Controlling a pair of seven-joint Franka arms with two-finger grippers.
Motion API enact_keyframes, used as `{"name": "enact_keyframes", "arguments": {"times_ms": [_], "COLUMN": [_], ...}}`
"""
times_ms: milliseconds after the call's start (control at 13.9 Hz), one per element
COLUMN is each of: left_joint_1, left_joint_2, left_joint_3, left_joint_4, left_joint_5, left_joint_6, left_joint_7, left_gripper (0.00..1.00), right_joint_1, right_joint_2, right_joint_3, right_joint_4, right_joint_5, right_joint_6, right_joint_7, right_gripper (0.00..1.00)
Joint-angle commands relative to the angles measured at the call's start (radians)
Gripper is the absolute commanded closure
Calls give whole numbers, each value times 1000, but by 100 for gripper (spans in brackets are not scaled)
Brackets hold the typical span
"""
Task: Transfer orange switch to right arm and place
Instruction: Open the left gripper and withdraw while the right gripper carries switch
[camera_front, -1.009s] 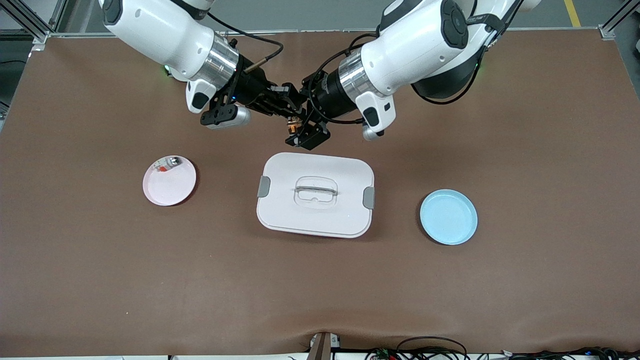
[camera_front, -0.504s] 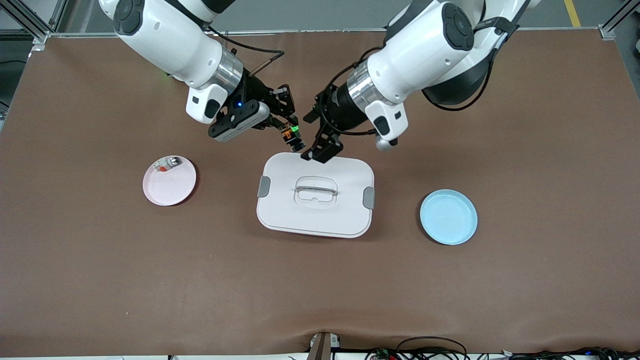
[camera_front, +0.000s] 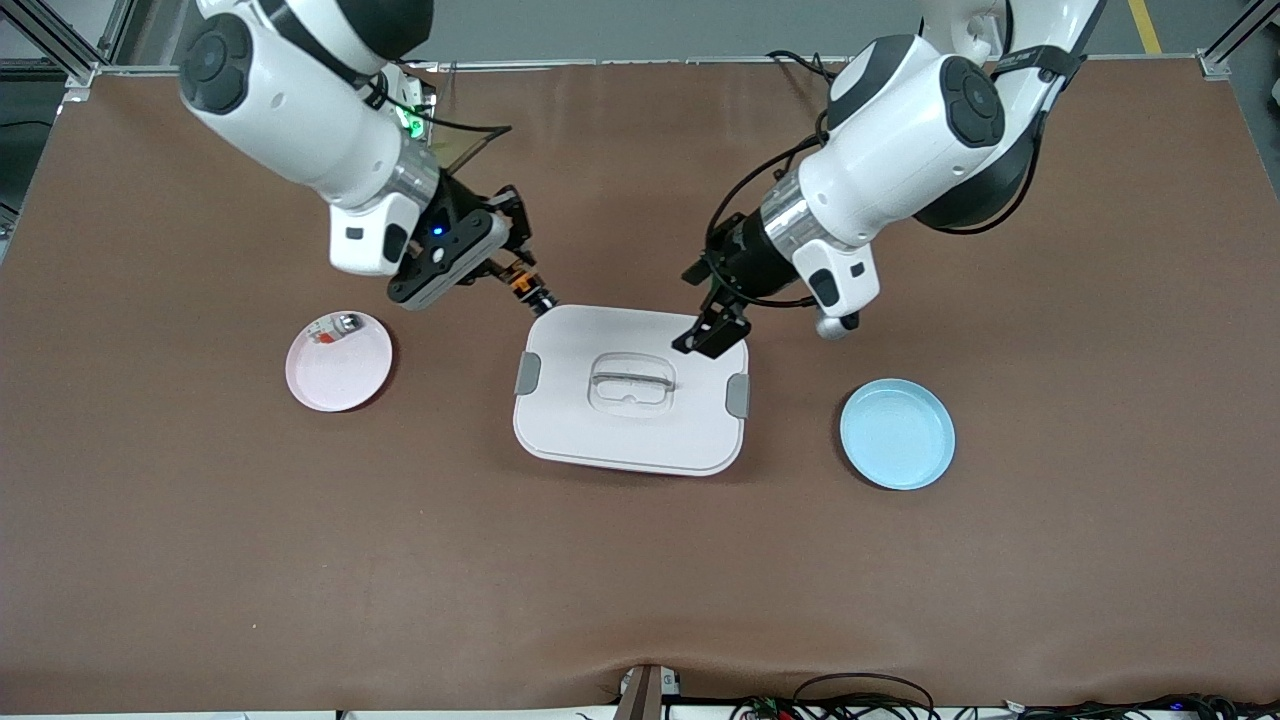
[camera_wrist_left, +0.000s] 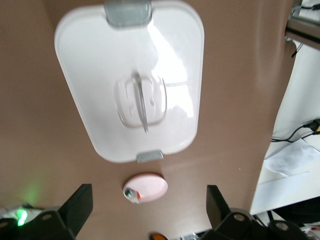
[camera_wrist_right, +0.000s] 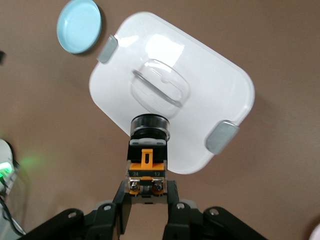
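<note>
My right gripper (camera_front: 508, 272) is shut on the orange switch (camera_front: 530, 290) and holds it in the air over the corner of the white lidded box (camera_front: 640, 435) toward the right arm's end. In the right wrist view the switch (camera_wrist_right: 147, 167) sits between the fingers (camera_wrist_right: 121, 205), with its black round head pointing out over the box lid (camera_wrist_right: 200, 75). My left gripper (camera_front: 712, 332) is open and empty over the box's edge toward the left arm's end. Its fingers (camera_wrist_left: 80, 207) stand wide apart in the left wrist view.
A pink plate (camera_front: 340, 370) with a whitish-silver small part (camera_front: 335, 326) lies toward the right arm's end; it also shows in the left wrist view (camera_wrist_left: 150, 186). A blue plate (camera_front: 897, 434) lies toward the left arm's end. The box has a clear handle (camera_front: 632, 383).
The left gripper stayed open and drew back toward its own end. The right gripper carried the switch away toward the pink plate's end and lower.
</note>
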Motion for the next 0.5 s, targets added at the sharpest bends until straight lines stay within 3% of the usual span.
{"name": "enact_keyframes", "arguments": {"times_ms": [0, 216, 432], "left_joint_1": [47, 83, 150], "left_joint_2": [-112, -128, -145], "left_joint_3": [-3, -4, -9], "left_joint_4": [-137, -159, -166], "left_joint_5": [50, 203, 247], "left_joint_6": [-4, -48, -126], "left_joint_7": [132, 244, 567], "left_gripper": [0, 0, 0], "right_joint_1": [-92, -177, -273], "right_joint_2": [-22, -66, -83], "right_joint_3": [11, 11, 11], "right_joint_4": [-4, -71, -122], "right_joint_5": [-55, -66, -80], "right_joint_6": [-78, -83, -83], "right_joint_7": [-198, -433, -666], "right_gripper": [100, 100, 100]}}
